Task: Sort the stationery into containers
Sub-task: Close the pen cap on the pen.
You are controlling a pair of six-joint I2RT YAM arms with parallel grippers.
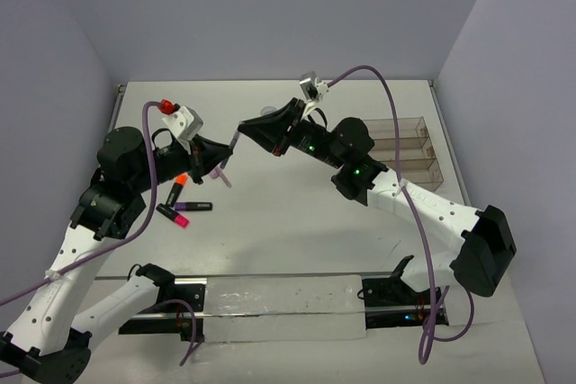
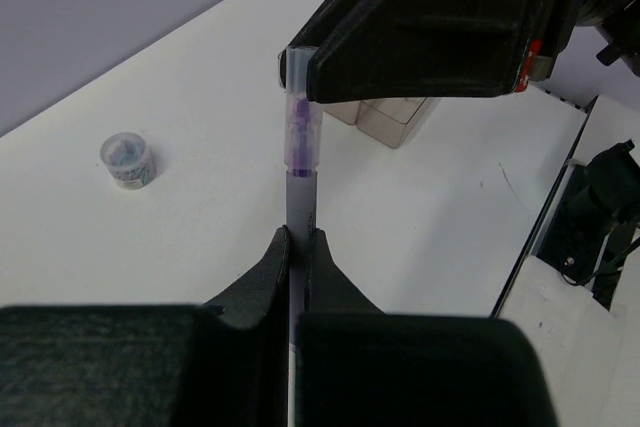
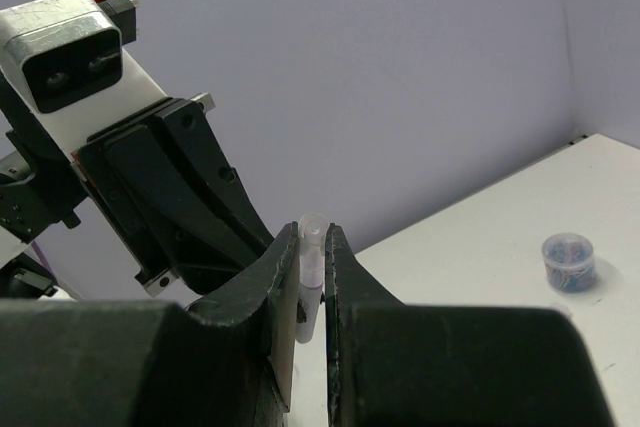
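A grey-purple pen (image 2: 300,197) is held in the air between two robot arms, above the left-middle of a white surface (image 1: 297,222). The left gripper (image 2: 297,239) is clamped on the grey barrel, its two black fingers pressed against either side. The right gripper (image 2: 300,72) is clamped on the other end, where a clear cap shows a purple tip inside.

In the left wrist view the pen runs straight out from the left gripper, cap end farthest away, and the right gripper's fingertips hold it by the cap. In the right wrist view the clear end of the pen (image 3: 310,267) stands between the fingertips of the right gripper (image 3: 313,239), with the left gripper (image 3: 255,237) close behind it.

From above, the pen (image 1: 229,148) has its long axis running from the left gripper (image 1: 220,159) away from the arm bases and slightly right, to the right gripper (image 1: 241,129).

A clear, smoky tray (image 1: 409,146) sits well apart at the right side of the surface. A small round jar (image 2: 127,160) stands on the surface near the back. A black marker with an orange-red end (image 1: 177,189) and a magenta marker (image 1: 177,217) lie on the surface below the left arm.
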